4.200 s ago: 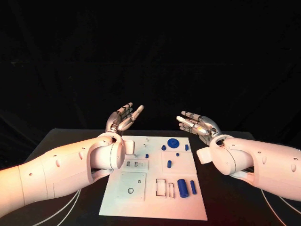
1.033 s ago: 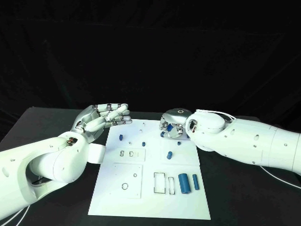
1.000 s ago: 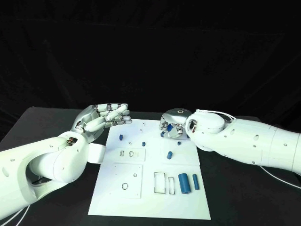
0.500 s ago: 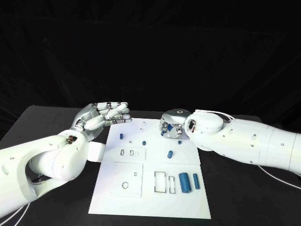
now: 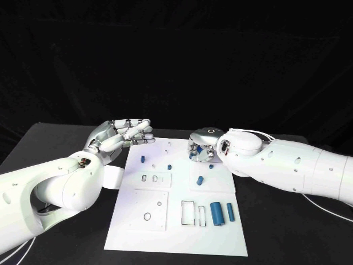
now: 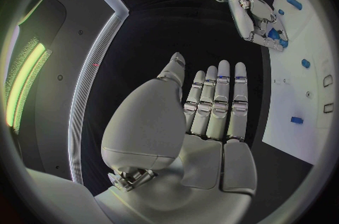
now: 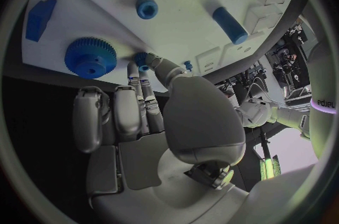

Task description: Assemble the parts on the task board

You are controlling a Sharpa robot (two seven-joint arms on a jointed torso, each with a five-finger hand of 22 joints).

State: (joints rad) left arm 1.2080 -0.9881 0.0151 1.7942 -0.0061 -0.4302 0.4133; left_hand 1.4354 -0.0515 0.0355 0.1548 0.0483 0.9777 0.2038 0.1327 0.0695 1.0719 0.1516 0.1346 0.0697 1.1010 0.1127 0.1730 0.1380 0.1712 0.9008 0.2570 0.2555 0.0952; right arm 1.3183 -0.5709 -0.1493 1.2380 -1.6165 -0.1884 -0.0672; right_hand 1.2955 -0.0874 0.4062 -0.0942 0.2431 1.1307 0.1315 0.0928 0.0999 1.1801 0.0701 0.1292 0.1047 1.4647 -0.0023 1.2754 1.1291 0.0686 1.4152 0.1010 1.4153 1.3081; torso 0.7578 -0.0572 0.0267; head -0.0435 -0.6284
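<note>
Head view: left hand [image 5: 121, 135] is raised at the far left corner of the task board [image 5: 175, 232], palm facing the robot, fingers extended and loosely apart, grasping nothing. Right hand [image 5: 202, 148] is turned palm down over the board's far edge, fingers curled toward the surface; its wrist covers what lies under them, so contact cannot be judged here. Loose blue parts sit on the board: a large cylinder [image 5: 216, 213] with a thinner rod [image 5: 230, 212] just beside it near the right edge, and a small peg [image 5: 200, 180] at mid-board.

Left wrist view: fingers straight, side by side, palm bare. The right hand [image 6: 260, 18] hangs over the board with something blue at its fingertips.

Right wrist view: thumb and fingertip pinch a small blue part [image 7: 143, 58], beside a blue gear [image 7: 91, 57] lying on the board. The part's shape is too small to make out.
</note>
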